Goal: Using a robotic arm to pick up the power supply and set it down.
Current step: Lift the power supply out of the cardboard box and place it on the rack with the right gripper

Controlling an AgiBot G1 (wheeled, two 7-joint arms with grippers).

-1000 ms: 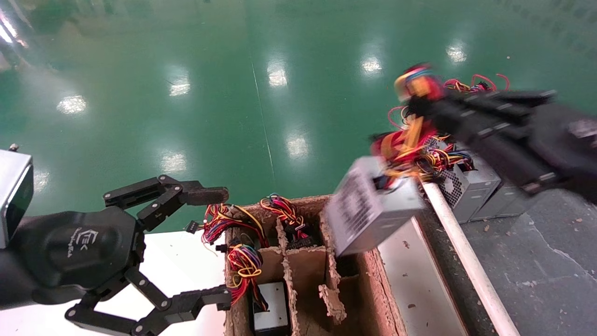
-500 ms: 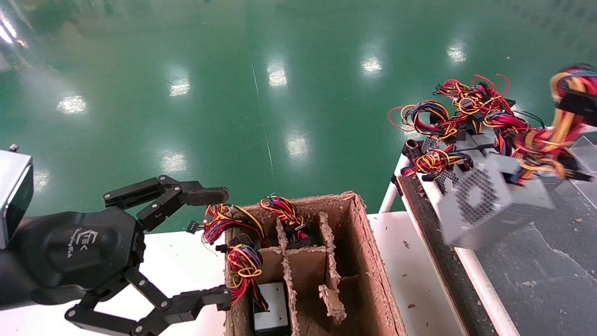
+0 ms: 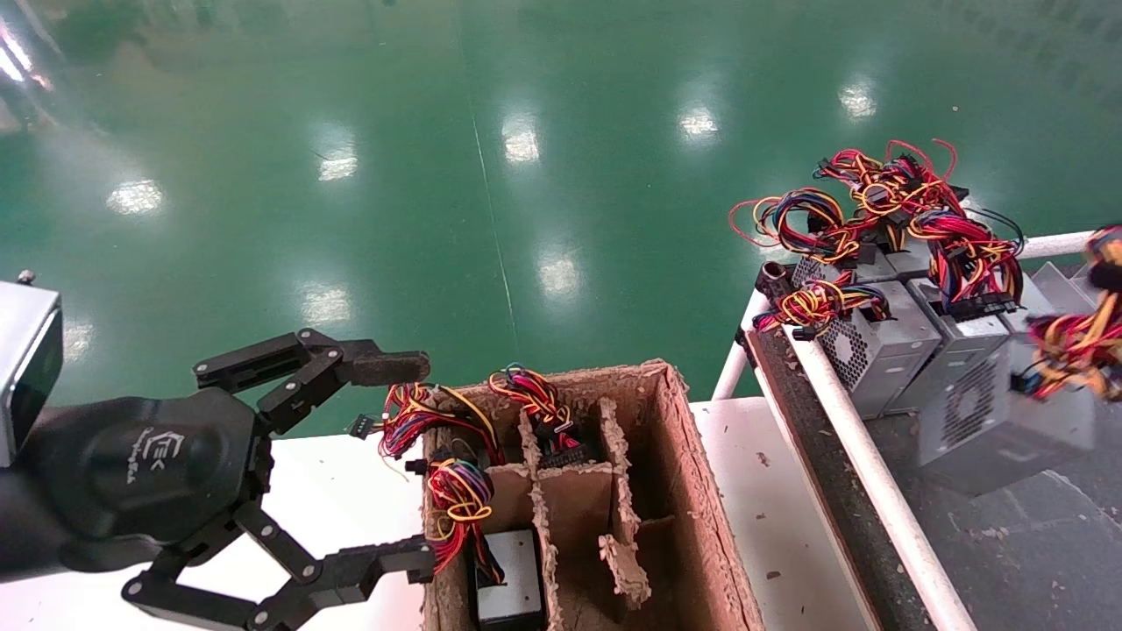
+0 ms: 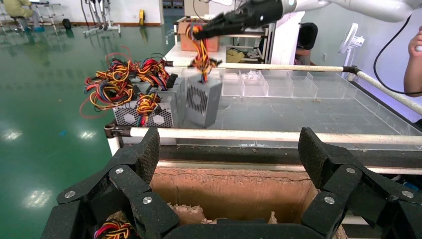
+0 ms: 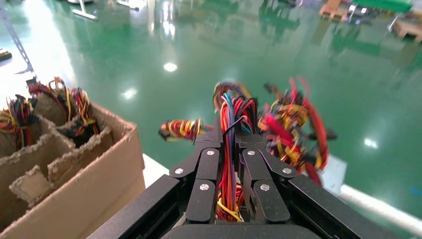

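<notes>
The power supply (image 3: pixel 999 421), a grey metal box with a perforated vent side, hangs by its red, yellow and orange wires (image 3: pixel 1074 346) over the grey bench at the far right, close beside a row of similar units. My right gripper (image 5: pixel 230 139) is shut on that wire bundle (image 5: pixel 228 169); in the head view it is almost wholly past the right edge. The left wrist view shows it as the right gripper (image 4: pixel 219 25) with the power supply (image 4: pixel 203 99) dangling below. My left gripper (image 3: pixel 419 460) stays open at the lower left, by the cardboard box, holding nothing.
A partitioned cardboard box (image 3: pixel 679 412) holds wire bundles and a white-labelled unit (image 3: pixel 513 583). Other grey units (image 3: pixel 877 342) with tangled wires stand on the bench behind a white rail (image 3: pixel 859 456). Clear plastic bins (image 4: pixel 278 82) sit further along the bench.
My right gripper has swung the power supply to the right, from above the cardboard box, across the white rail and down beside the row of units. The left arm has not moved.
</notes>
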